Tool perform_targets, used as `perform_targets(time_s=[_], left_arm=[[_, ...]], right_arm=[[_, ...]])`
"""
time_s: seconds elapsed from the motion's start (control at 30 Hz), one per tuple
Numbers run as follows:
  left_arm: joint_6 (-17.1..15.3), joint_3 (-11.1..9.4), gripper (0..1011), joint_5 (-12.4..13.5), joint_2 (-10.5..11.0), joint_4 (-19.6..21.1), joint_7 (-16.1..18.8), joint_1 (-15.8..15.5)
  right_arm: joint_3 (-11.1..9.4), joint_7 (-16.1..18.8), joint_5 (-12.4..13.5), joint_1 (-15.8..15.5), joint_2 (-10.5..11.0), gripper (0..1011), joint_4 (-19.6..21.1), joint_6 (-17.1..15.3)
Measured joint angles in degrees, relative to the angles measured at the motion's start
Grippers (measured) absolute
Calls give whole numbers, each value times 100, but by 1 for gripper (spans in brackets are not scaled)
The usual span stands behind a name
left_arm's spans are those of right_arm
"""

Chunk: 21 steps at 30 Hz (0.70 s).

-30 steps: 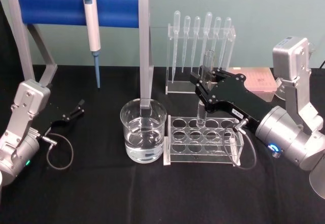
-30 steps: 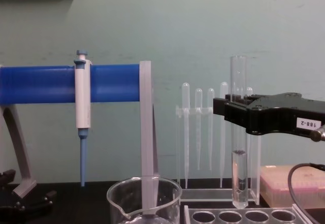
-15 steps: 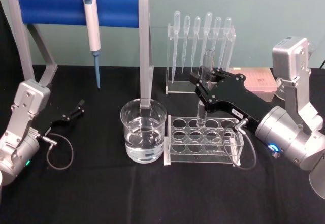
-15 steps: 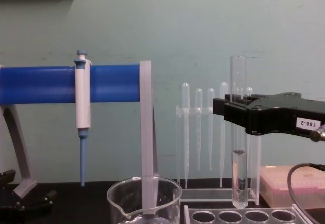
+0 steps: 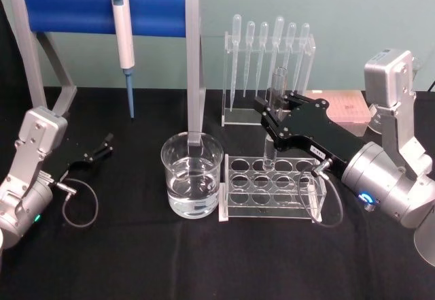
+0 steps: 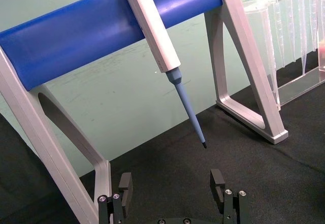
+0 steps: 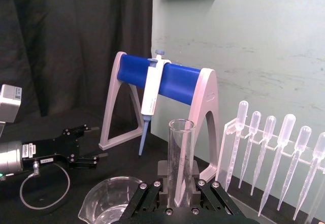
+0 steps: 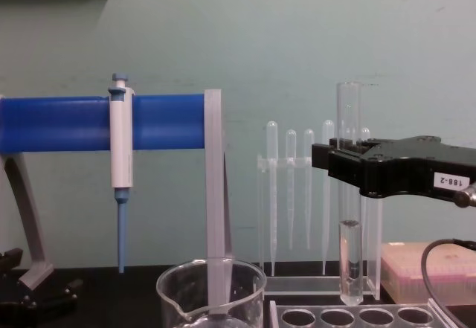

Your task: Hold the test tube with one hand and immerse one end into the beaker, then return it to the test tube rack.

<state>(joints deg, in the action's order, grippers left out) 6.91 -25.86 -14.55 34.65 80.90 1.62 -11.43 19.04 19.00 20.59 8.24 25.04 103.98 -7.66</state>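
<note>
The beaker [image 5: 192, 183], part full of clear liquid, stands on the black table [image 5: 136, 259] with the test tube rack [image 5: 272, 190] just beside it at 3 o'clock. Over the rack's far row the right gripper [image 5: 272, 124], reaching in from 4 o'clock, has its jaws closed on the upright test tube [image 8: 349, 120], whose round bottom hangs just above the holes. At the beaker's 9 o'clock the left gripper [image 5: 105, 145] sits low, jaws spread wide around nothing.
</note>
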Motion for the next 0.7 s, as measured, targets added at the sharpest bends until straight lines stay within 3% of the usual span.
perform_targets(time_s=[0.7], left_arm=[[0, 0, 1000, 0, 0, 0, 0, 0]], right_arm=[[0, 0, 0, 0, 0, 225, 0, 0]])
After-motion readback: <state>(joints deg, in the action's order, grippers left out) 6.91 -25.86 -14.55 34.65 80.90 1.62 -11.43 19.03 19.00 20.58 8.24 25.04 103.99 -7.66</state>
